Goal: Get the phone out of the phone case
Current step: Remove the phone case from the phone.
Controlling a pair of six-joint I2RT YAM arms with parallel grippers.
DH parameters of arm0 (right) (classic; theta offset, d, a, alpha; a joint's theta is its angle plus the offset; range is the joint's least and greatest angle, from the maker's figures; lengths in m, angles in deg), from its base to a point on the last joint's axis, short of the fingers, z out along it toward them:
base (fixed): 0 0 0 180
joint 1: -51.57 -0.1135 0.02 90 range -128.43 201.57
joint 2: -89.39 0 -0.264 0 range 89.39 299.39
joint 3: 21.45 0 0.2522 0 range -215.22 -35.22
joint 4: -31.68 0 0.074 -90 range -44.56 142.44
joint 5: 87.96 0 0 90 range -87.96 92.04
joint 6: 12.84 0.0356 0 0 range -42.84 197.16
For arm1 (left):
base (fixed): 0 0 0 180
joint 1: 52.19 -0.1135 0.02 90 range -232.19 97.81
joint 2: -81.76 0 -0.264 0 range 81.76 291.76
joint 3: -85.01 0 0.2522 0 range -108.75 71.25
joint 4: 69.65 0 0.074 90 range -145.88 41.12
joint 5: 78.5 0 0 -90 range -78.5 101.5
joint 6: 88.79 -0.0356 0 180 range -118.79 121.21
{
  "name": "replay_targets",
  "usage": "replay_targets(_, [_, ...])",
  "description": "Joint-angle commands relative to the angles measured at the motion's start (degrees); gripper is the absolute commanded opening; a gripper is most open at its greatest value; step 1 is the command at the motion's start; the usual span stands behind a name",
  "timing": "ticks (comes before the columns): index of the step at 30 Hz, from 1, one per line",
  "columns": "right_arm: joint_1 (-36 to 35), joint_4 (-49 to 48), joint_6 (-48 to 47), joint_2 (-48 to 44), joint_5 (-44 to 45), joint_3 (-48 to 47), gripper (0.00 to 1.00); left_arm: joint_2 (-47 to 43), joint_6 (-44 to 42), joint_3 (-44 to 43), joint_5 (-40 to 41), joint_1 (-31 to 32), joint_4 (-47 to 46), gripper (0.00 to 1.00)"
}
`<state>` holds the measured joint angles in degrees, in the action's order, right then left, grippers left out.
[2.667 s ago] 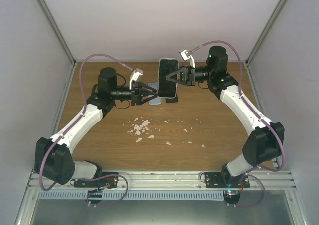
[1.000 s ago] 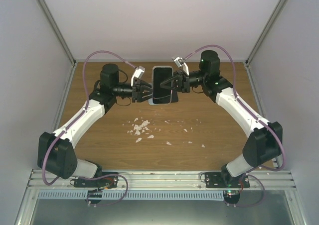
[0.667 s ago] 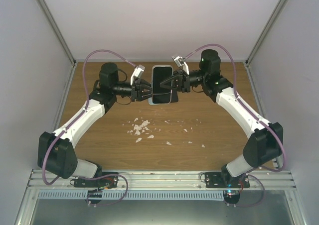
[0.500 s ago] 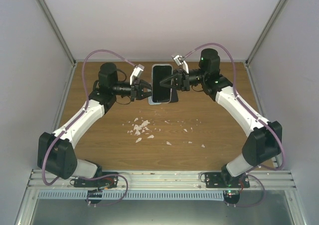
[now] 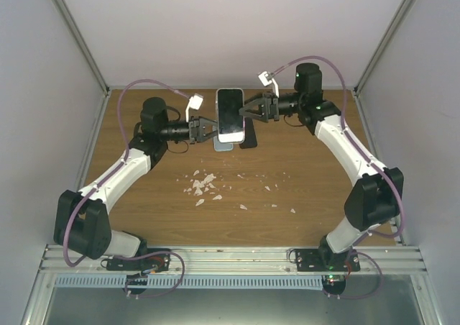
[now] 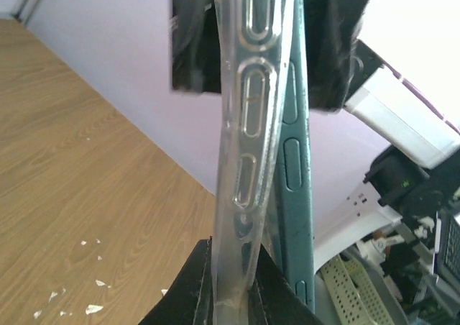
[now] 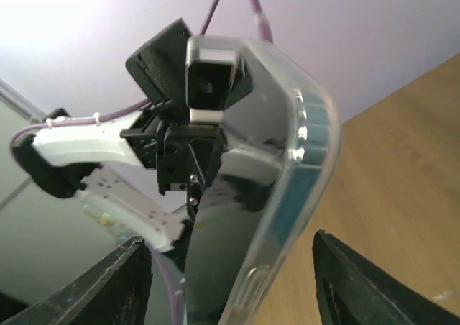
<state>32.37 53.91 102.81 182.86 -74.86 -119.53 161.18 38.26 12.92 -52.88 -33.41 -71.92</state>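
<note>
The phone (image 5: 231,113) hangs upright above the back of the wooden table (image 5: 309,174), dark screen toward the camera, still inside its clear phone case (image 6: 248,124). My left gripper (image 5: 209,129) is shut on the case's left edge. In the left wrist view its fingertips (image 6: 205,267) pinch the clear rim, and the phone's teal side (image 6: 297,167) stands a little apart from that rim. My right gripper (image 5: 246,113) is open at the phone's right edge. In the right wrist view its fingers (image 7: 126,282) stand wide on either side of the cased phone (image 7: 237,195) without touching it.
White crumbs (image 5: 203,184) are scattered on the table in front of the phone. A pale patch (image 5: 223,145) and a dark patch (image 5: 248,139) lie on the wood beneath it. Grey walls close the back and both sides.
My left gripper has closed on the case's edge. My right gripper has opened and let go of the phone, drawing slightly right. The phone has stayed at about the same height.
</note>
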Motion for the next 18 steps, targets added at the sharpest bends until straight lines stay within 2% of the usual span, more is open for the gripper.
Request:
replay_targets(1, [2.92, 9.03, -8.84, 0.31, 5.63, -4.88, 0.69, -0.65, 7.30, 1.95, 2.55, -1.95, -9.00, 0.00])
replay_targets(4, [2.96, 15.14, -17.95, -0.06, 13.42, -7.02, 0.73, -0.05, 9.03, 2.25, 4.33, -2.69, -8.38, 0.00])
replay_targets(10, [1.16, 20.28, -29.84, -2.59, 30.51, -7.14, 0.73, 1.46, 12.80, 0.51, 8.32, -3.60, -2.59, 0.00])
replay_targets(13, [-2.77, 20.84, -35.72, -4.32, 40.32, -5.64, 0.72, 2.24, 15.45, -1.08, 11.70, -3.75, 2.68, 0.00])
replay_targets(18, [-8.97, 20.03, -42.36, -6.15, 51.99, -3.12, 0.70, 3.34, 21.45, -0.80, 12.95, -4.04, 3.70, 0.00])
